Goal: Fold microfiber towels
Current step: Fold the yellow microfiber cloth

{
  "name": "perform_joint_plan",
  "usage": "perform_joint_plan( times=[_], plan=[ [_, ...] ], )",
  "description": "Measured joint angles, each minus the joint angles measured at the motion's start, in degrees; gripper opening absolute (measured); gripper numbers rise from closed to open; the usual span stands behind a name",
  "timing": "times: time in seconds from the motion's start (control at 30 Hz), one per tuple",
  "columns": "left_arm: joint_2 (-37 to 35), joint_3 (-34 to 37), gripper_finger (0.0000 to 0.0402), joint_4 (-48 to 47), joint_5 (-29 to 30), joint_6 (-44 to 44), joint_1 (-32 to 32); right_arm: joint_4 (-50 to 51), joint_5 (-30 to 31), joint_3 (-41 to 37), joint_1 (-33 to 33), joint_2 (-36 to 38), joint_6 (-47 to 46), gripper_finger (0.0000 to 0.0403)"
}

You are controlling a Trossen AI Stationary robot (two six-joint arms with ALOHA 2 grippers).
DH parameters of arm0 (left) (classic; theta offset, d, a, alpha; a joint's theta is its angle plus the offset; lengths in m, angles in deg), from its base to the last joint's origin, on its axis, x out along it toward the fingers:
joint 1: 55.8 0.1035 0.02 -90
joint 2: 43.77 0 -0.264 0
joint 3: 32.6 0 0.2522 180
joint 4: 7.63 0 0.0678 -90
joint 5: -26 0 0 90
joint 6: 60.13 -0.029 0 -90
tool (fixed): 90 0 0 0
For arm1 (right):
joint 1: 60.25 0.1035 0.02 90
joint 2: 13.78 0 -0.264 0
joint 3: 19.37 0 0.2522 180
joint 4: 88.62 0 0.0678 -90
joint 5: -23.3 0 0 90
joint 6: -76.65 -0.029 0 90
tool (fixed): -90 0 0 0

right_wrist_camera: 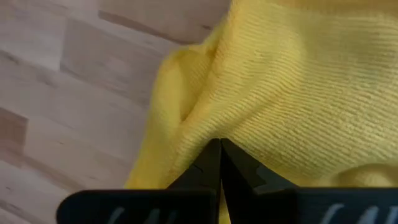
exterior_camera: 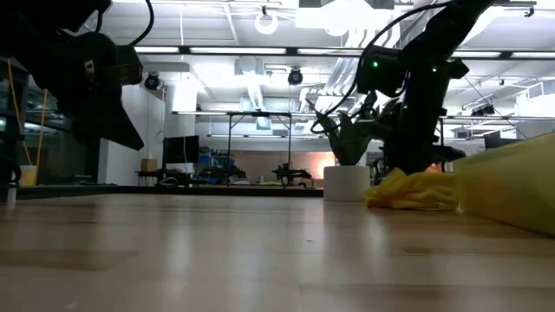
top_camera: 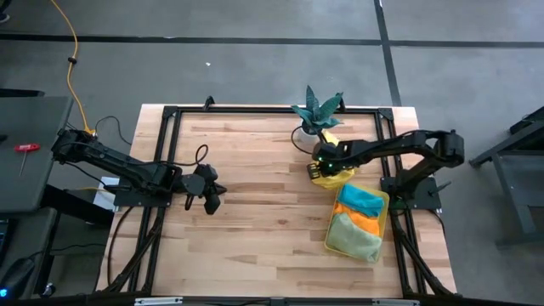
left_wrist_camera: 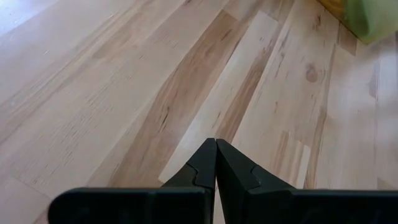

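**Yellow towel pinched beside the tray**

A wooden table [top_camera: 255, 195] is seen from above, with a translucent yellow tray [top_camera: 384, 223] lying toward its right side. Three folded microfiber towels are stacked in the tray: a teal towel [top_camera: 361, 200] at the end nearest the plant, an orange towel [top_camera: 371, 223] in the middle and a pale green towel [top_camera: 355, 239] at the far end.

A crumpled yellow towel [top_camera: 333, 177] is heaped on the table just beyond the tray's teal end, between the tray and a small spiky green plant [top_camera: 316, 109] in a white pot [exterior_camera: 346, 183]. The right gripper [top_camera: 318, 169] is lowered onto this towel, on the side away from the tray. In the right wrist view its two dark fingers [right_wrist_camera: 211, 163] are seen pressed together with a fold of the yellow cloth caught between their tips.

The left gripper [top_camera: 212, 201] is held well apart from the tray, toward the table's opposite side, over bare wood. Its fingers [left_wrist_camera: 205, 163] are closed against each other with nothing between them. A corner of the pale green towel and the tray's edge can be glimpsed far ahead of them in the left wrist view.
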Motion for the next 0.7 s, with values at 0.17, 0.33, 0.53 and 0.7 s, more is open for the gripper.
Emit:
perform_joint_plan(
  times=[0.17,0.33,0.53,0.7],
  plan=[
    [0.0,0.0,0.0,0.0,0.0,0.0,0.0,-5.9,-0.7,0.0,3.8,-3.3,-3.8,0.0],
    [0.0,0.0,0.0,0.0,0.0,0.0,0.0,-16.2,-0.8,0.0,8.5,-7.2,-8.0,0.0],
    [0.0,0.0,0.0,0.0,0.0,-0.5,0.0,-25.2,0.0,2.6,12.6,-12.4,-11.4,0.0],
    [0.0,0.0,0.0,-0.1,0.0,-1.0,0.0,-25.1,-0.5,12.2,14.6,-20.2,-5.4,0.0]
  ],
)
